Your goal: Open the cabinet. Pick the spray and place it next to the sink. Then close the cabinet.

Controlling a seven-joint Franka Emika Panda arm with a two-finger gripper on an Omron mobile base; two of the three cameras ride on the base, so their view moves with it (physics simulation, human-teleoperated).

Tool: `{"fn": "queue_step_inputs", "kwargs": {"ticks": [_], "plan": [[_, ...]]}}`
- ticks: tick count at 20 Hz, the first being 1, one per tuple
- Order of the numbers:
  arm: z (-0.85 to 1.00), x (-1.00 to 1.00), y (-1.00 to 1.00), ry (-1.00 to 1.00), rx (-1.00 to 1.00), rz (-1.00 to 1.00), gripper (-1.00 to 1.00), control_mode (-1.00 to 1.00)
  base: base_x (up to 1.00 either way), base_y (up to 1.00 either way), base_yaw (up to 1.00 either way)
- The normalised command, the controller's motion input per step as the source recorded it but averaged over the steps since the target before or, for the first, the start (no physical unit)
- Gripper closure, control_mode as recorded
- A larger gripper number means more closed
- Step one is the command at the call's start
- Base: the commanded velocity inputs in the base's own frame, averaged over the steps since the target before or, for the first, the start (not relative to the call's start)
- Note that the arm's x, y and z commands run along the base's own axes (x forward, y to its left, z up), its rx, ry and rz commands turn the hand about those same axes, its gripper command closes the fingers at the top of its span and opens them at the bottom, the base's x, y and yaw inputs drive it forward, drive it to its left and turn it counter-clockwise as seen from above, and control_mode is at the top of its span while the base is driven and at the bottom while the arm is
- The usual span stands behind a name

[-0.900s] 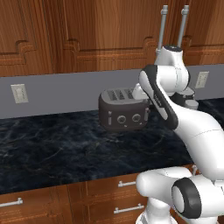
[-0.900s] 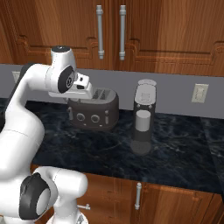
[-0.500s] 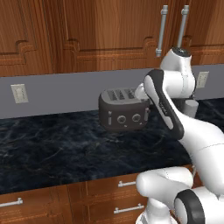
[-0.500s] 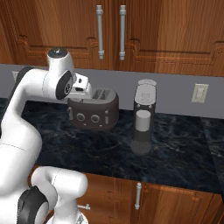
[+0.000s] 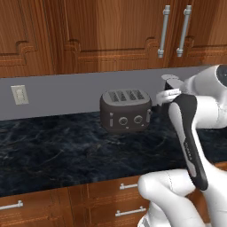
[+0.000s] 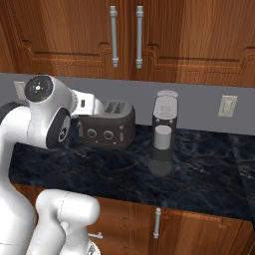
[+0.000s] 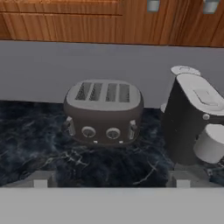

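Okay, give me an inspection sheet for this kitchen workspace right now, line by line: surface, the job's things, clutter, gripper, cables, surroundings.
Surface: dark marbled countertop, grey backsplash behind.
Job's things: cabinet doors shut, two silver bar handles side by side; spray and sink: nothing seen.
Clutter: dark four-slot toaster; dark coffee machine beside it, apart.
Gripper: finger tips at the hand view's bottom, spread wide, holding nothing.
Cables: nothing seen.
Surroundings: wall outlets on the backsplash; low drawers with short handles below the counter.
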Motion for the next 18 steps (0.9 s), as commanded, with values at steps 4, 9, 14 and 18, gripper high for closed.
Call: {"fn": "queue_step_inputs", "kwargs": {"ticks": [4,9,14,18], "plan": [[0.88,-0.15,-0.25,-0.35,-0.10,-0.11,-1.00,-1.00,0.00,0.00,0.00],[0.91,-0.01,-0.15,-0.31,-0.07,-0.11,-1.00,-1.00,0.00,0.00,0.00],[0.69,0.00,0.00,-0.04,-0.02,-0.04,-1.00,-1.00,0.00,0.00,0.00],[0.27,0.00,0.00,0.00,0.03,0.00,-1.00,-1.00,0.00,0.00,0.00]]}}
